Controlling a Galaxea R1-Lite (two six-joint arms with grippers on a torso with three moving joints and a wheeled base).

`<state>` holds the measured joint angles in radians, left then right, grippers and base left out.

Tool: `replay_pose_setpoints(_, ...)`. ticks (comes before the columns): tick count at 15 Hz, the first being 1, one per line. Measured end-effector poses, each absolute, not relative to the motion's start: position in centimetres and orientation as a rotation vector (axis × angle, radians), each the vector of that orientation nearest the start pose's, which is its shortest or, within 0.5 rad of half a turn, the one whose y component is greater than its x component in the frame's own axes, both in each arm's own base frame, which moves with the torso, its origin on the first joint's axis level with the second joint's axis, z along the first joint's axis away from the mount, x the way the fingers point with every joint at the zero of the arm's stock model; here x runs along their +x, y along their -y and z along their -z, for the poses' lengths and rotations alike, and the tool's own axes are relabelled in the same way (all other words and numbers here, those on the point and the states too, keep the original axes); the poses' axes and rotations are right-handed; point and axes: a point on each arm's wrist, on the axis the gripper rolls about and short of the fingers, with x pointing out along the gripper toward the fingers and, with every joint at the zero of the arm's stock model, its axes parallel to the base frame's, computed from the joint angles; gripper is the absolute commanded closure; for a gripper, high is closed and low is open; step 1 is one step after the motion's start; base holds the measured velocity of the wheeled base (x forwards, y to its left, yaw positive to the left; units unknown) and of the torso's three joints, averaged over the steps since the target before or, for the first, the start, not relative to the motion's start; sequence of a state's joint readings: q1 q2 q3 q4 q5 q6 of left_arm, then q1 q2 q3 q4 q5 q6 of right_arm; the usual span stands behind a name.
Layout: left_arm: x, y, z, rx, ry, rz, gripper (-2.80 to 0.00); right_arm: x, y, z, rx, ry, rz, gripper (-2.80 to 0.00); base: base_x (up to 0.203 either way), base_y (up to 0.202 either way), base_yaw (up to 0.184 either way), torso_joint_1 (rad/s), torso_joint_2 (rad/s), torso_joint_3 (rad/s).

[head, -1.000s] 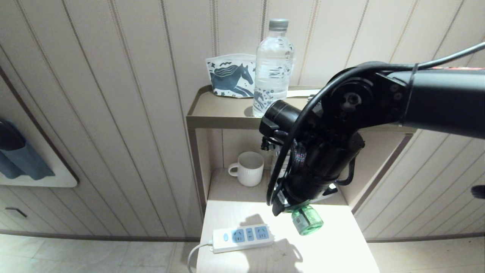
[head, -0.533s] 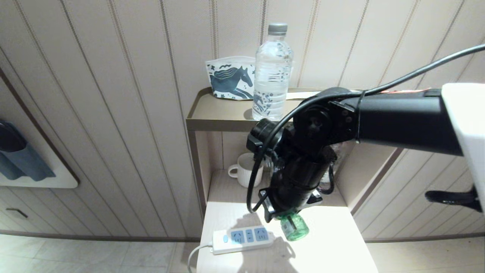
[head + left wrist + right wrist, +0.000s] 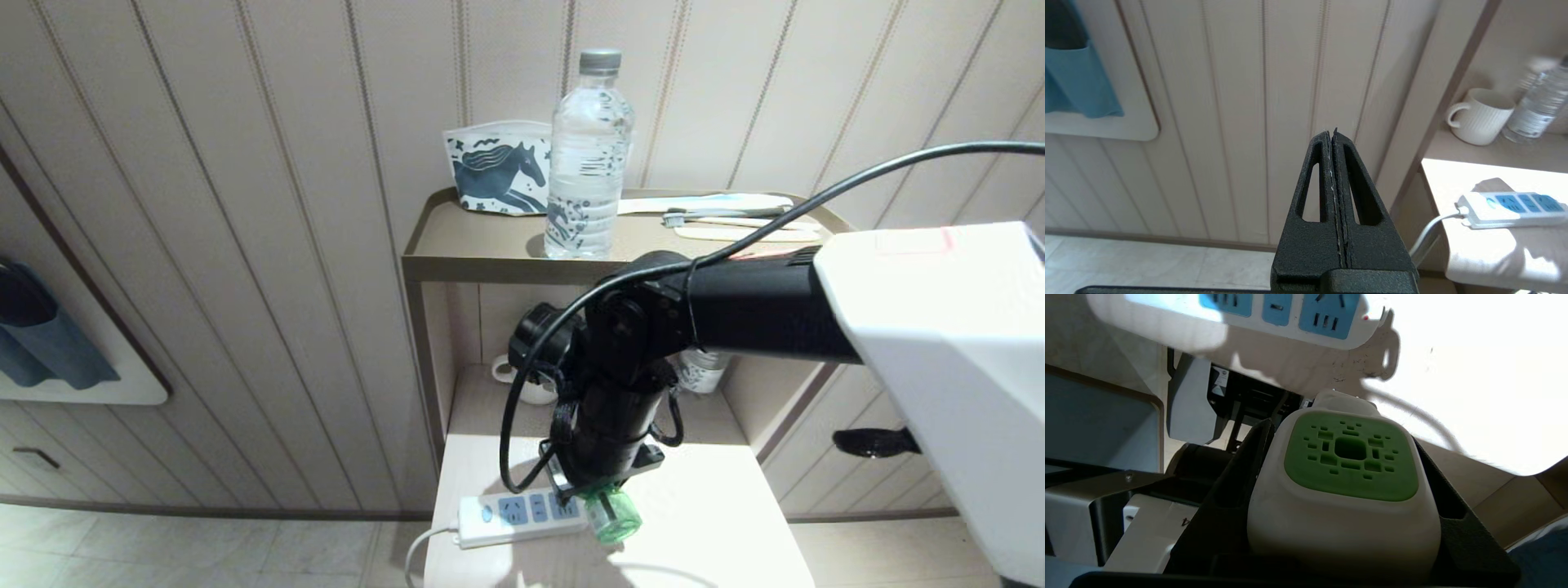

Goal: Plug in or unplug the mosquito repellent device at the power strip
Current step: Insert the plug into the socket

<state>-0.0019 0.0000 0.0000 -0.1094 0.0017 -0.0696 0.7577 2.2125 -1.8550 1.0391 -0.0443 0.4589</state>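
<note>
Pale nightstand [image 3: 718, 531], right hand [image 3: 600, 494] gripping mosquito repellent device [image 3: 612, 514] with green liquid, left hand [image 3: 1333, 139] closed

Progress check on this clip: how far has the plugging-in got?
Done: the right gripper has the mosquito repellent device clamped between its fingers. In hand: it holds the device just over the far end of the power strip. Left: seating the plug; the strip's sockets all show empty. The left gripper is parked, shut.
</note>
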Motion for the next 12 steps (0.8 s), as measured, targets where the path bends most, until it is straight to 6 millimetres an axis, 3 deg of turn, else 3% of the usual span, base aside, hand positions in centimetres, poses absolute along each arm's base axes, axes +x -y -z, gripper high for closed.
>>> replay_pose_setpoints(12, -2.3, 0.0, -8.7, -0.07, 0.109, 0.004, 0.0, 28.8, -28.0, -10.8, -0.191, -1.402, -0.291, 0.0, 0.0, 0.0, 0.0, 0.0, 0.0, 0.0)
